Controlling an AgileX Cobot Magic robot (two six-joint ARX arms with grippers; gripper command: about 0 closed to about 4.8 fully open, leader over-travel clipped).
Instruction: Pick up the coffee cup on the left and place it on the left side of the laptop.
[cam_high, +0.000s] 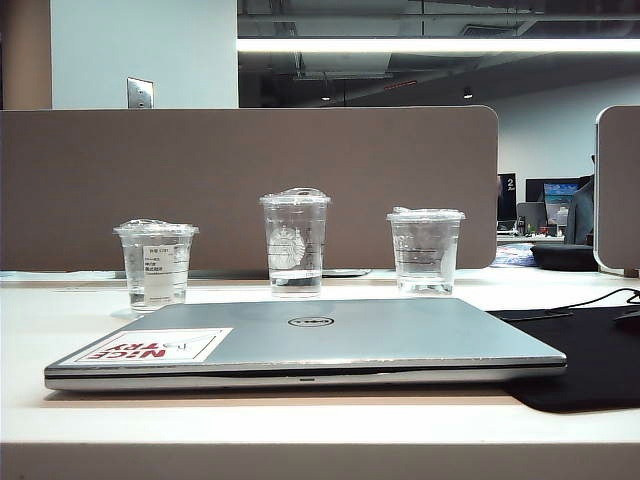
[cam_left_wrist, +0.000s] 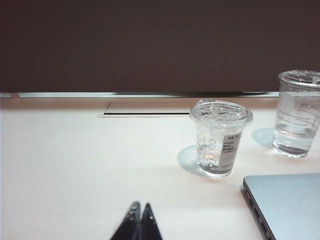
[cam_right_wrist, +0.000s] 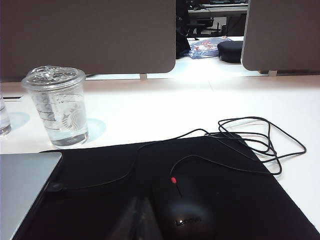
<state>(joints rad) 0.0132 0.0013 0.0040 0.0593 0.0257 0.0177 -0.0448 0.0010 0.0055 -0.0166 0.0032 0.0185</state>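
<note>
**Inspector:** State where the short clear plastic coffee cup with the white printed label (cam_high: 156, 264) stands.

**Assistant:** It stands upright on the white table (cam_high: 300, 425), lidded, with a little clear liquid inside, behind the far left corner of the thin silver closed laptop (cam_high: 310, 343) and apart from it. In the left wrist view the cup (cam_left_wrist: 220, 138) sits just beyond the laptop's corner (cam_left_wrist: 287, 202).

**Inspector:** Neighbouring items?

**Assistant:** A taller clear cup with a round logo (cam_high: 295, 243) stands behind the laptop's middle; a short clear lidded cup with a printed logo (cam_high: 425, 250) stands further right. A black mat (cam_right_wrist: 165, 190) lies to the laptop's right, carrying a black corded mouse (cam_right_wrist: 182, 210). A brown partition panel (cam_high: 250, 180) backs the table.

**Inspector:** The grippers?

**Assistant:** The left gripper (cam_left_wrist: 139, 206) hovers over bare table, well short of the labelled cup, its fingertips pressed together and holding nothing. The right gripper (cam_right_wrist: 139, 201) hangs over the mat beside the mouse, blurred; its fingers appear closed together, empty.
</note>
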